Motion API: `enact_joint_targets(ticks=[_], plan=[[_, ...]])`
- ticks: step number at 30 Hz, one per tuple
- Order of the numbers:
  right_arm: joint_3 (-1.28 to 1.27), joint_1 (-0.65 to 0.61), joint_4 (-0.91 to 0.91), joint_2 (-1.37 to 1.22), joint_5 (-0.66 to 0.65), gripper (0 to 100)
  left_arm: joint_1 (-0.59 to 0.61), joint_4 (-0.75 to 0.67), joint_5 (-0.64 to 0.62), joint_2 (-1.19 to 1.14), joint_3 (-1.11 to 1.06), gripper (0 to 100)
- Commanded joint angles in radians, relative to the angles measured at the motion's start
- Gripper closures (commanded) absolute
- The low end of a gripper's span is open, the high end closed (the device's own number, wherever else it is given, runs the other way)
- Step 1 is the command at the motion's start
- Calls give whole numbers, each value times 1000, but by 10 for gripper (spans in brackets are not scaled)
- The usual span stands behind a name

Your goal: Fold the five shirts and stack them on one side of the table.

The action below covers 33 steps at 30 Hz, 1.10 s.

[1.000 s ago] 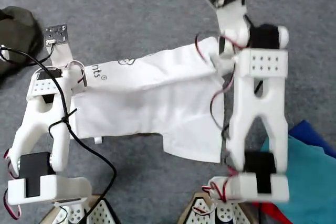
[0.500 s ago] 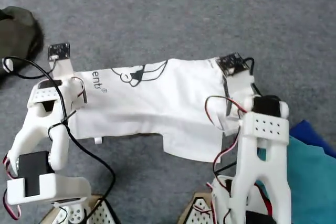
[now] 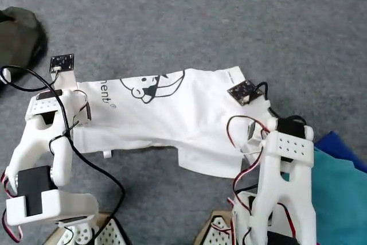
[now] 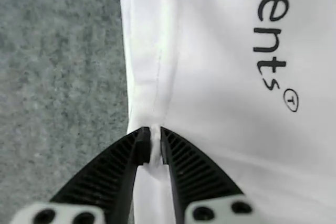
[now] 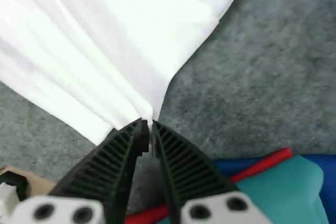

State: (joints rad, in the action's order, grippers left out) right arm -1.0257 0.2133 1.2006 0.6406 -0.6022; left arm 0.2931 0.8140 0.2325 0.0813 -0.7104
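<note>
On the grey worktop (image 3: 172,21), between the two arms, we see the white shirt (image 3: 183,116) lying crosswise. Both arms bend forward from the near edge. The left pincer (image 4: 151,144) is pressed together on the shirt's left edge, and the right pincer (image 5: 150,128) pinches a bunched fold at its right edge. Black lettering and a line drawing cross the shirt's far part. A teal shirt (image 3: 338,193) lies at the near right.
</note>
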Motion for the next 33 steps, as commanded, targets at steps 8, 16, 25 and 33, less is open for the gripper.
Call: enact_joint_targets(ticks=[8, 16, 25, 33], plan=[[-12, -170, -17, 27, 0, 993, 28, 35, 60, 15, 20, 980], [-128, -211, -89, 25, -8, 977, 21, 37, 75, 13, -20, 980], [31, -231, 37, 31, -3, 835, 31, 249, 163, 15, 20, 915], [469, -407, 147, -117, 60, 949, 54, 423, 129, 33, 150, 845]])
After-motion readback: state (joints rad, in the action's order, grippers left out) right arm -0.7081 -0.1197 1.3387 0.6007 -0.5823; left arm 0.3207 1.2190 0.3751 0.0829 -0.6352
